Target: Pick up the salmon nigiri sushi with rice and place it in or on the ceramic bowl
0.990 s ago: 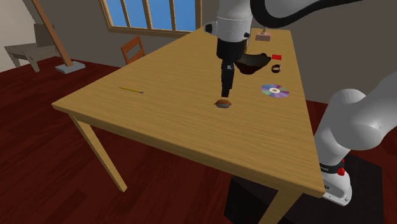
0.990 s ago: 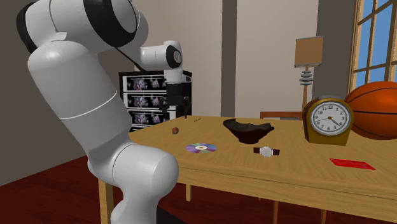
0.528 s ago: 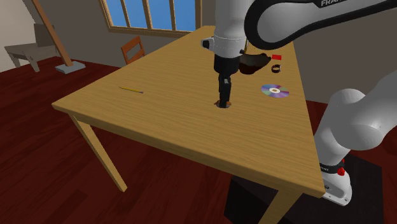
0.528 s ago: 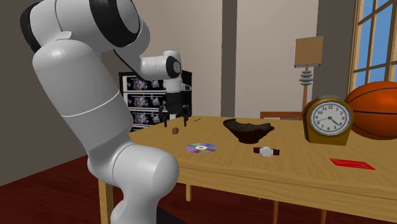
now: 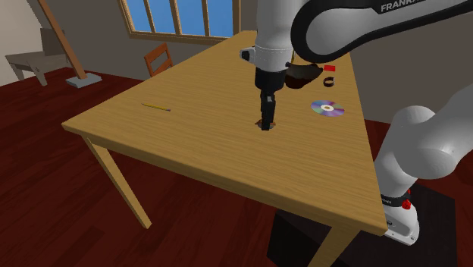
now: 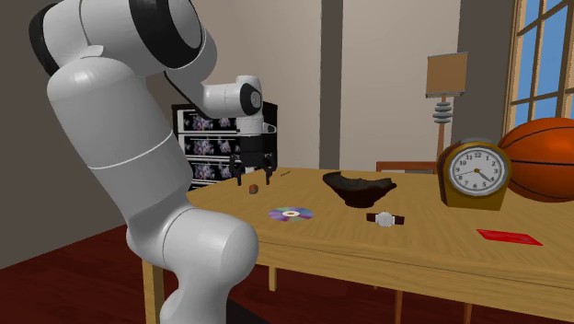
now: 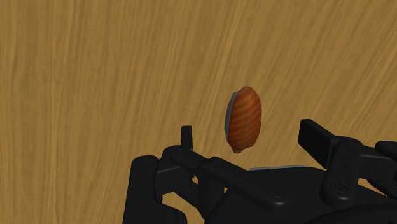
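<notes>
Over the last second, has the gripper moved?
Yes. In the shoulder view the gripper has come down to the table, now open around the salmon nigiri it hung above.

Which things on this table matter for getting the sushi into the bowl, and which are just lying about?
For the job: salmon nigiri, lying between the fingers of the open gripper; dark bowl.

Lying about: disc, wristwatch, red card, clock, basketball, pencil.
</notes>
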{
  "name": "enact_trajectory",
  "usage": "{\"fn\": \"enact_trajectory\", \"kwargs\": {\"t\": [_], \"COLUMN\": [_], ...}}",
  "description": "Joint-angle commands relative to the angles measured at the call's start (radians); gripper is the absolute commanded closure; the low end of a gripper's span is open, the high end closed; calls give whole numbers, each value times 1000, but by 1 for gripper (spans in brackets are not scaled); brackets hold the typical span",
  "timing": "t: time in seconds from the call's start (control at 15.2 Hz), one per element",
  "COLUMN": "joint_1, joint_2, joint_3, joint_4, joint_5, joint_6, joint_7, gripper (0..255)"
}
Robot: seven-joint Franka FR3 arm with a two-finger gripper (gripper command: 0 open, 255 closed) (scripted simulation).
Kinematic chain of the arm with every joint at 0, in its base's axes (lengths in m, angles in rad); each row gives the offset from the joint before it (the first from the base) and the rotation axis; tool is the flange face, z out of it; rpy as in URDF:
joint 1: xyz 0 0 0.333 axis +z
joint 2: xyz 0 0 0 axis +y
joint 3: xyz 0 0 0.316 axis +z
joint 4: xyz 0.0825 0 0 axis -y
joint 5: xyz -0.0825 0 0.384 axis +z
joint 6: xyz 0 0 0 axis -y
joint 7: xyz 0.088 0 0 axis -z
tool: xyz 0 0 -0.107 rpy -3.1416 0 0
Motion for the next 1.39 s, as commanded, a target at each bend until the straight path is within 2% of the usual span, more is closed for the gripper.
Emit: {"fn": "enact_trajectory", "kwargs": {"t": [0.0, 0.59, 1.32], "joint_1": [0, 0, -6], "joint_2": [0, 0, -5], "joint_3": [0, 0, -15], "joint_4": [0, 0, 143], "joint_5": [0, 0, -10], "joint_6": [0, 0, -148], "joint_7": [0, 0, -1], "gripper": [255, 255, 255]}}
